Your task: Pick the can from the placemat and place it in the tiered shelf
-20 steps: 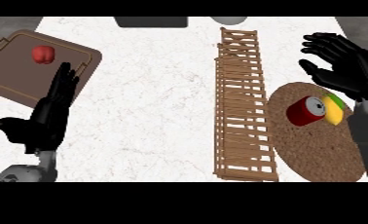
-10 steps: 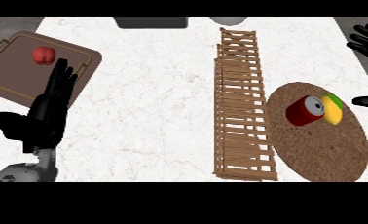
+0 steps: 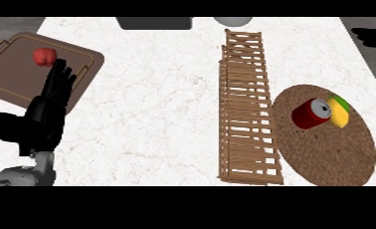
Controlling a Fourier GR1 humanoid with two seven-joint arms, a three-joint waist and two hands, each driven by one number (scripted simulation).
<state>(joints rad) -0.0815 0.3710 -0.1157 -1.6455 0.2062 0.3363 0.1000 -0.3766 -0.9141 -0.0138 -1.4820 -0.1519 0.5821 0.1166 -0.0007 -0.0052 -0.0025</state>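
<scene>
On the white table the long wooden tiered shelf stands beside the round placemat where the red can lies touching a yellow fruit, while the left robot hand rests open, holding nothing.
</scene>
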